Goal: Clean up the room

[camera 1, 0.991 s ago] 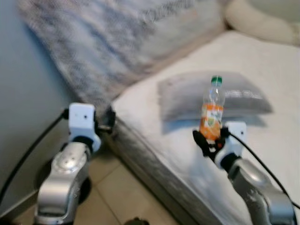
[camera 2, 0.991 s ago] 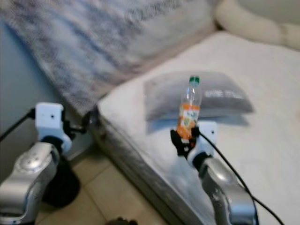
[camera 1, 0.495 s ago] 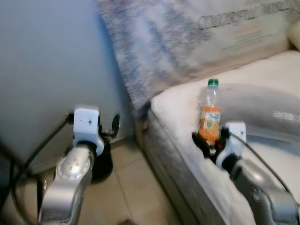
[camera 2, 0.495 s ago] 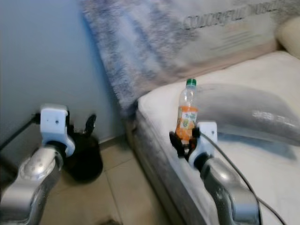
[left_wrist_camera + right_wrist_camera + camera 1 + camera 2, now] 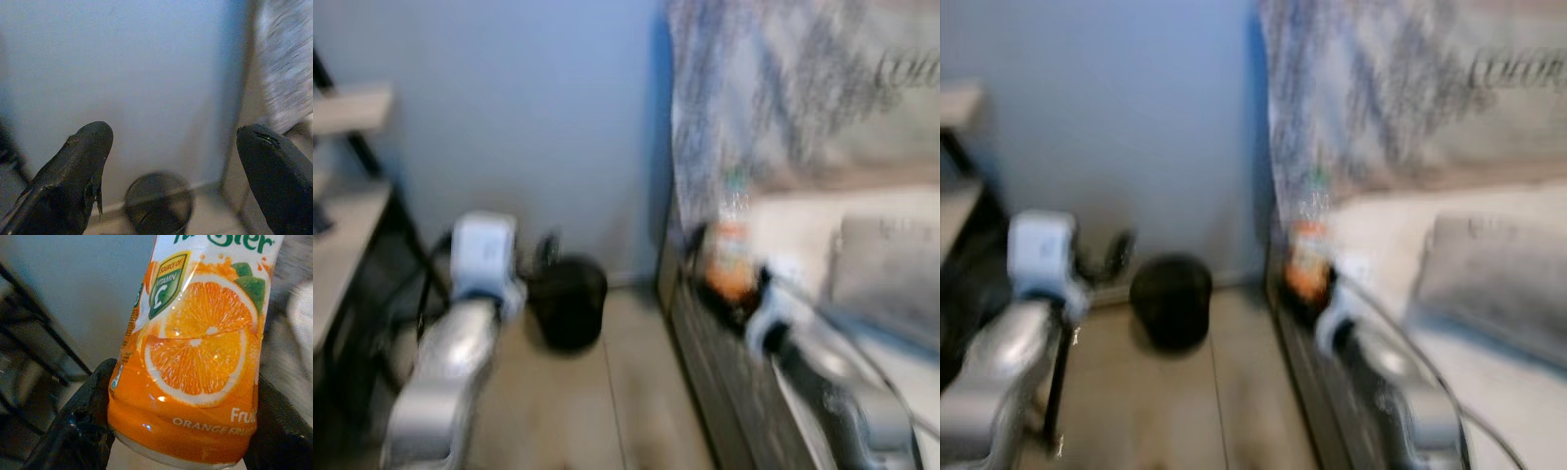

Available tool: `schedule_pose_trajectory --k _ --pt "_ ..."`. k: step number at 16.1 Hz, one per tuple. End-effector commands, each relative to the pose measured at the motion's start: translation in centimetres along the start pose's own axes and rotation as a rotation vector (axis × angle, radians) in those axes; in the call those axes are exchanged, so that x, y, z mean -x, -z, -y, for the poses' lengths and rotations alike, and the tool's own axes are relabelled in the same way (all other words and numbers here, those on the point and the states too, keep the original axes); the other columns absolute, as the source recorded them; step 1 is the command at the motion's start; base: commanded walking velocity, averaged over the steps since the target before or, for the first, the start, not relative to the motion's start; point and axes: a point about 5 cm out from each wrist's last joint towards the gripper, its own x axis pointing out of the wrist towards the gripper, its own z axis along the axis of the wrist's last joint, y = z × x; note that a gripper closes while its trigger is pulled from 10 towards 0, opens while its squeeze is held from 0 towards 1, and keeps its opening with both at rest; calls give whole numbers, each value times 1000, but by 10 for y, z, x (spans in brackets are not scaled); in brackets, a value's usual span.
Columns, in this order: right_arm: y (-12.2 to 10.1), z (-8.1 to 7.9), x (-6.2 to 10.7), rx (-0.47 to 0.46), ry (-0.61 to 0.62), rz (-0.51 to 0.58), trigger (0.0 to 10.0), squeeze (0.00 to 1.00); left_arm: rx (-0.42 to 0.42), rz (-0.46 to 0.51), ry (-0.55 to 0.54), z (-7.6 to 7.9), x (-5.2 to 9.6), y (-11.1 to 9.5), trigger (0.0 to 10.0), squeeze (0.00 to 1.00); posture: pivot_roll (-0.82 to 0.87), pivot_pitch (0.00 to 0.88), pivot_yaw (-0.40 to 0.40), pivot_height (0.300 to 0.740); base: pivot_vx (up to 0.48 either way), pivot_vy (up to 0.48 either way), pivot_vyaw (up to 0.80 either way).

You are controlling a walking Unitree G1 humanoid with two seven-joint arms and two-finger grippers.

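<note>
The right gripper (image 5: 181, 431) clamps an upright orange-drink bottle (image 5: 195, 352) beside the bed (image 5: 803, 225), its contents unclear, while the left gripper (image 5: 171, 171), fingers spread and empty, faces a black bin (image 5: 568, 299), interior blurred, against the blue wall (image 5: 529, 117).

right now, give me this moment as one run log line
right gripper: shut on orange juice bottle | left gripper: open, idle | black bin: on floor by wall, ahead | bed: at right | head views blurred
</note>
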Motion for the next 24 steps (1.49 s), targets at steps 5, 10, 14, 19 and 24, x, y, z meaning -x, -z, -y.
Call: schedule_pose_trajectory --k 5,10,14,19,24 --pt "-8 8 3 31 47 38 10000 0 15 38 30 8 -3 -9 10000 0 81 0 17 740 372 0 0" --pt "-10 2 -3 130 6 26 10000 0 14 40 16 6 -3 -8 10000 0 99 0 -1 740 373 0 111" --pt "-7 8 -4 103 48 23 10000 0 9 40 20 6 -4 -7 10000 0 89 0 8 740 362 0 200" --pt "-3 8 -5 183 18 -6 10000 0 4 36 38 8 -4 -5 10000 0 85 0 12 740 355 0 144" --pt "2 12 -4 156 35 -16 10000 0 0 32 49 9 -4 -4 10000 0 84 0 17 740 352 0 320"
